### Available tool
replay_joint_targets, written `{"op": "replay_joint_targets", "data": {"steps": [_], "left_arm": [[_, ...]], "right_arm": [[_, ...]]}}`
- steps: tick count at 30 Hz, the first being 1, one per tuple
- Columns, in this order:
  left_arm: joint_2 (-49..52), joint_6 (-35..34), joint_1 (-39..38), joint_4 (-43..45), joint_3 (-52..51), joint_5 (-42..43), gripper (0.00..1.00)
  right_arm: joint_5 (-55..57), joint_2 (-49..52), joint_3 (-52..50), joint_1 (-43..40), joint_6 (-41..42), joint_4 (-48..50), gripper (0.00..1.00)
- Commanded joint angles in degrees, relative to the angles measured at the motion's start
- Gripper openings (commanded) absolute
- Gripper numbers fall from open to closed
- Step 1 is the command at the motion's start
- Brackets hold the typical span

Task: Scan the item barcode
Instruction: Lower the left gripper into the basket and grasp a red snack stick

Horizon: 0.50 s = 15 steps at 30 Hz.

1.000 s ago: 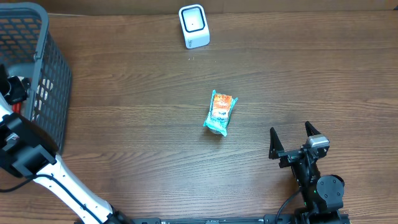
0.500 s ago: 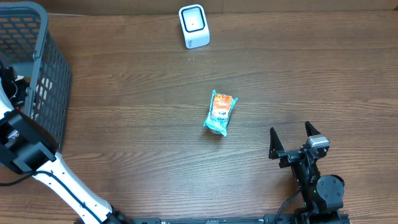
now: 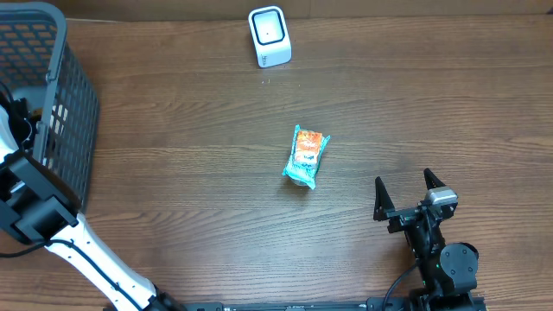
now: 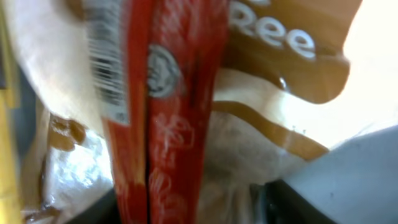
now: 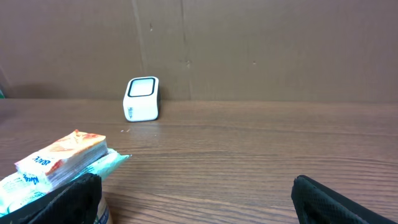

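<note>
A teal and orange snack packet (image 3: 306,156) lies tilted on a can mid-table; the right wrist view shows it at the lower left (image 5: 62,158). The white barcode scanner (image 3: 270,36) stands at the far edge (image 5: 142,99). My left arm (image 3: 30,207) reaches down into the grey basket (image 3: 65,95). Its camera is pressed close to a red packet (image 4: 168,124) with a barcode strip (image 4: 109,68), lying against a beige and brown packet (image 4: 280,56). The left gripper (image 4: 186,211) shows only dark finger edges either side of the red packet. My right gripper (image 3: 408,192) rests open and empty at the near right.
The basket fills the far left corner, and its tall mesh wall hides the left gripper from overhead. Bare wooden tabletop (image 3: 199,173) runs between basket, packet and scanner. A brown cardboard wall (image 5: 261,43) backs the table behind the scanner.
The left wrist has shifted slightly inside the basket. The packet on the table, the scanner and the right arm have not moved.
</note>
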Motion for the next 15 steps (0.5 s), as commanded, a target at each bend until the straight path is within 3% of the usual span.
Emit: {"op": "replay_joint_targets", "data": {"steps": [1, 4, 10, 15], "left_arm": [[3.2, 0.5, 0.0, -0.7, -3.8, 2.6, 0.3], [3.0, 0.5, -0.2, -2.0, -2.8, 5.7, 0.05], [3.0, -1.5, -0.3, -8.1, 5.1, 10.8, 0.04], [3.0, -4.3, -0.3, -15.1, 17.7, 12.4, 0.04]], "right_arm": [[-0.1, 0.1, -0.6, -0.2, 0.4, 0.4, 1.0], [-0.1, 0.1, -0.6, -0.2, 0.4, 0.4, 1.0], [-0.1, 0.1, -0.6, -0.2, 0.4, 0.4, 1.0], [-0.1, 0.1, -0.6, -0.2, 0.4, 0.4, 1.0]]}}
